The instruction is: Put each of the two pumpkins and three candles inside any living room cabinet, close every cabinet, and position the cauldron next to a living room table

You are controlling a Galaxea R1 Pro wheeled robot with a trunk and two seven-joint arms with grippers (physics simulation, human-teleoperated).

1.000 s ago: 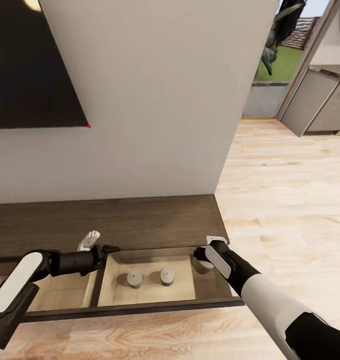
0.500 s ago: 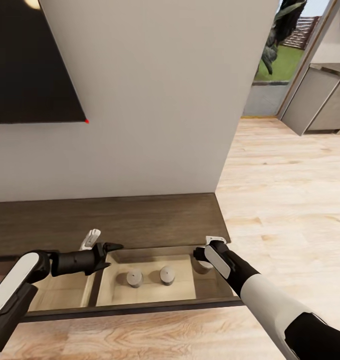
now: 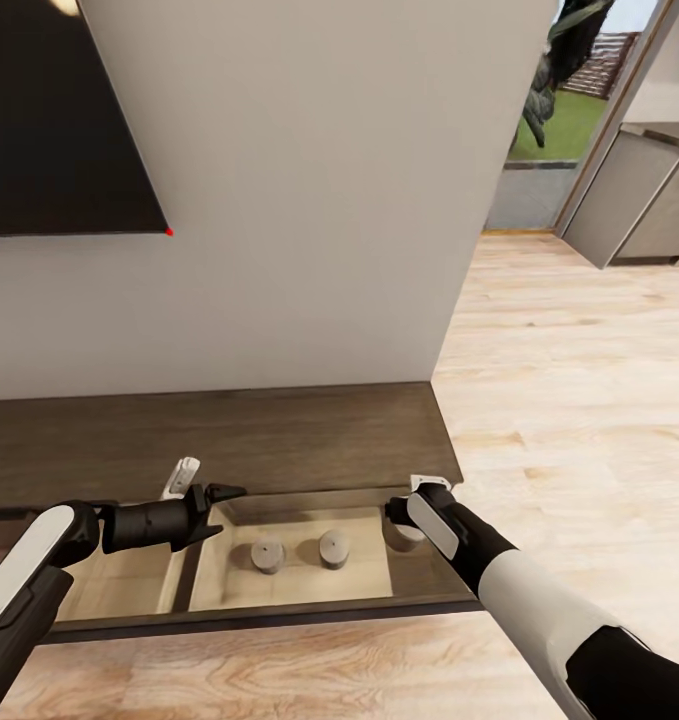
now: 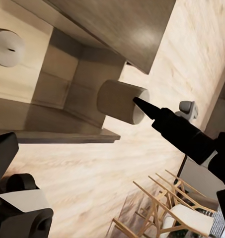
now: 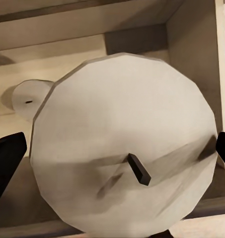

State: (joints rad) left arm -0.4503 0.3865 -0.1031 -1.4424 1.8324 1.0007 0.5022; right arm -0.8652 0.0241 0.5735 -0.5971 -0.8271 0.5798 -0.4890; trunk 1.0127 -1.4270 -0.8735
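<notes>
The dark-brown cabinet [image 3: 279, 440] runs along the wall with a drawer [image 3: 279, 604] pulled out, pale beige inside. Two short grey candles [image 3: 270, 553] [image 3: 333, 547] stand upright on its floor. My right gripper [image 3: 407, 518] hangs over the drawer's right end, shut on the third candle [image 3: 409, 536]. In the right wrist view that candle's round top and dark wick [image 5: 122, 124] sit between the fingers [image 5: 5, 153]. The left wrist view looks across at the held candle [image 4: 117, 100] and one standing candle [image 4: 7, 47]. My left gripper [image 3: 217, 512] is open and holds nothing, above the drawer's left end.
A second pulled-out drawer [image 3: 119, 585] lies to the left. A black TV [image 3: 59, 120] hangs on the white wall. Open wood floor [image 3: 579, 400] stretches right toward grey kitchen units [image 3: 644, 210]. Wooden chairs [image 4: 162, 213] stand behind me.
The camera has shifted slightly, so the scene sits a little higher. My left gripper edged slightly right. The right gripper holds the candle in about the same spot.
</notes>
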